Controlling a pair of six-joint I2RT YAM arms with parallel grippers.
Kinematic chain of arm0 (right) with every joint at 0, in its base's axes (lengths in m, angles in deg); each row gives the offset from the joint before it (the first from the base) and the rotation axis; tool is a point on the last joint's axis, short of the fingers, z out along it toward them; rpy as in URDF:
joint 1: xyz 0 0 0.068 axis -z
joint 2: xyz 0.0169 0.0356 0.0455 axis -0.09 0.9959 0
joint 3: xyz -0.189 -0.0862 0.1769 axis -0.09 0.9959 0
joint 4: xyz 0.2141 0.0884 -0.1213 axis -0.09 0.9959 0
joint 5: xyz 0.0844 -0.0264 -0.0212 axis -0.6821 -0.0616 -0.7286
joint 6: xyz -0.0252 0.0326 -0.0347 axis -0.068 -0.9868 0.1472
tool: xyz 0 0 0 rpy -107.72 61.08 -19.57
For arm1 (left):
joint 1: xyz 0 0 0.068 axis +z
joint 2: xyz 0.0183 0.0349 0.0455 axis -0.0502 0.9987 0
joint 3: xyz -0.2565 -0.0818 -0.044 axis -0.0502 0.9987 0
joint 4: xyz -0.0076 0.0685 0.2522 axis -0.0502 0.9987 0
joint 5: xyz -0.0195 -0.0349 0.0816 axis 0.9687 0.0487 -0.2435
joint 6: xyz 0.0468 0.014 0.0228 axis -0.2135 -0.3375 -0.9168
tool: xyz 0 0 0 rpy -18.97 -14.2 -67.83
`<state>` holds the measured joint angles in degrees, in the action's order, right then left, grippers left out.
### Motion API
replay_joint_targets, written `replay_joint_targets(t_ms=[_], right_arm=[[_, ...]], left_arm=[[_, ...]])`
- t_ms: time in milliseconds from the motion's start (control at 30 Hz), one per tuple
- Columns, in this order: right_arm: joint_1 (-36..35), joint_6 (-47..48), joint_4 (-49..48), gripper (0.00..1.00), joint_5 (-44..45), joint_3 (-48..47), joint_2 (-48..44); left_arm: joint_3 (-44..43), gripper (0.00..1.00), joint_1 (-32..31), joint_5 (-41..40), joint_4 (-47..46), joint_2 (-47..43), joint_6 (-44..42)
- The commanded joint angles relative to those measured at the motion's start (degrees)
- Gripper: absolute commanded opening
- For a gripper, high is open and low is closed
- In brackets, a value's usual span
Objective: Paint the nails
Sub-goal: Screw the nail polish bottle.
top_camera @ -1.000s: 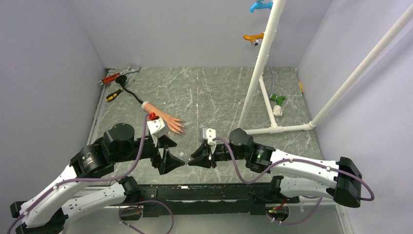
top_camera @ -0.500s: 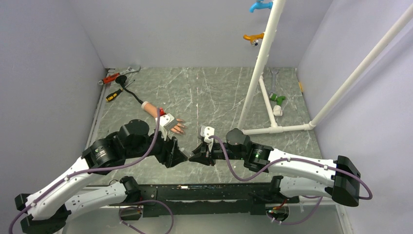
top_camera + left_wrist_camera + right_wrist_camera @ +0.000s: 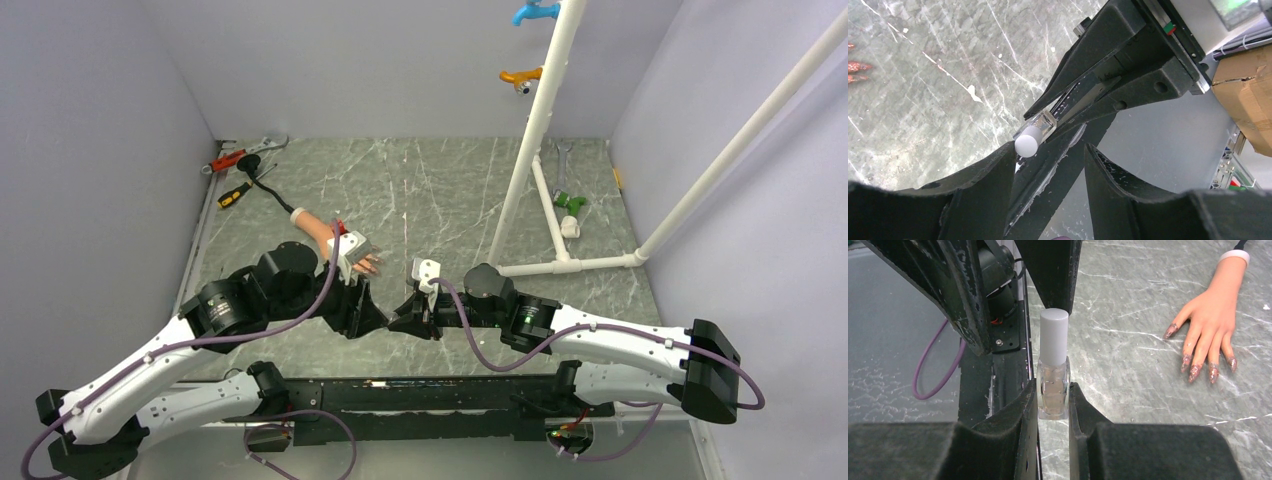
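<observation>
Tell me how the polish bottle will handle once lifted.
The clear nail polish bottle looks like smooth glass: probably rigid, slippery, breakable. Its tall white cap over a narrow base suggests it tips easily if pushed.

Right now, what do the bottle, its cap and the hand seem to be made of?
The bottle looks like clear glass: see-through, with glossy edges; hard plastic is possible. The cap seems matte white plastic, opaque and smooth. The hand looks like flesh-coloured vinyl or rubber, with a soft sheen.

left hand (image 3: 1048,150): jaws apart | bottle (image 3: 1042,126): cap between them, maybe touching one
</observation>
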<state>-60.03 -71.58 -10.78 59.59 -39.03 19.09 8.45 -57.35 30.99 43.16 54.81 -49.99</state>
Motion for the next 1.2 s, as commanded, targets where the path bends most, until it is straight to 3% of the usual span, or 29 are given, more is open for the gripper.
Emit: replay_joint_targets(t_ms=[0,733,1167], right_arm=[[0.05,0.48,-2.13,0.00,0.71,-2.17,-1.55],[0.06,0.49,-2.18,0.00,0.96,-1.74,-2.18],[0.06,0.53,-1.97,0.00,-0.48,-1.82,-2.30]], left_arm=[[0.77,0.56,-0.29,0.27,-2.52,0.54,1.30],[4.10,0.35,-0.37,2.03,-5.63,1.61,2.19],[3.52,0.09,-0.79,7.03,-6.74,1.02,-2.40]])
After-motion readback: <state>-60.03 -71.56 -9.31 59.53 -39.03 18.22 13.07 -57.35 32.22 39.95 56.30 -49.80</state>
